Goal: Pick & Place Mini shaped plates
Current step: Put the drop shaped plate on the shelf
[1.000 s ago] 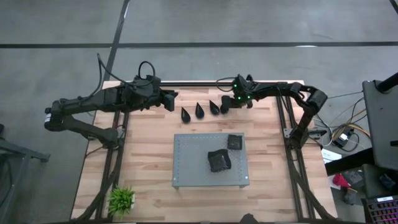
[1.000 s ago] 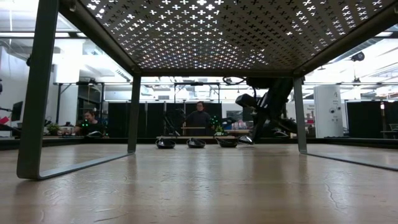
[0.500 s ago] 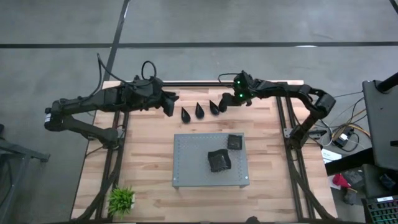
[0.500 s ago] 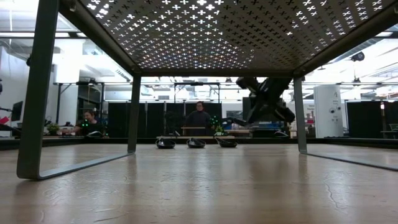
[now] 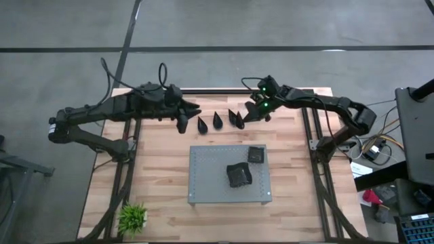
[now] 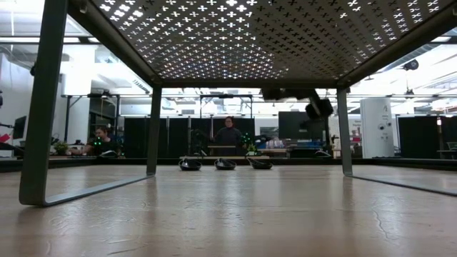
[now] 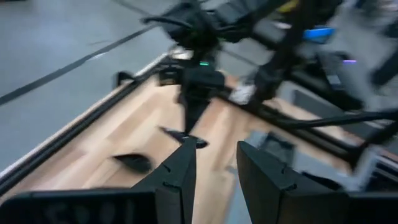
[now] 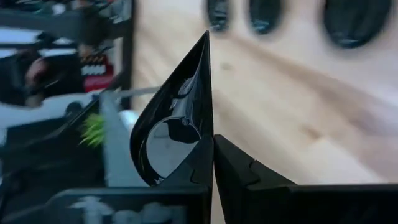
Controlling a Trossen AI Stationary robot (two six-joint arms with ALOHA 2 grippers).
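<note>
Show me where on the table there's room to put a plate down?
Bare wood lies left of the board, above the plant, and right of the board. It is crowded at the back, by the plates and both grippers.

No words, numbers, labels or signs clear enough to read anywhere. Nothing written on the counter, the arms, the little dishes or in the room behind.
</note>
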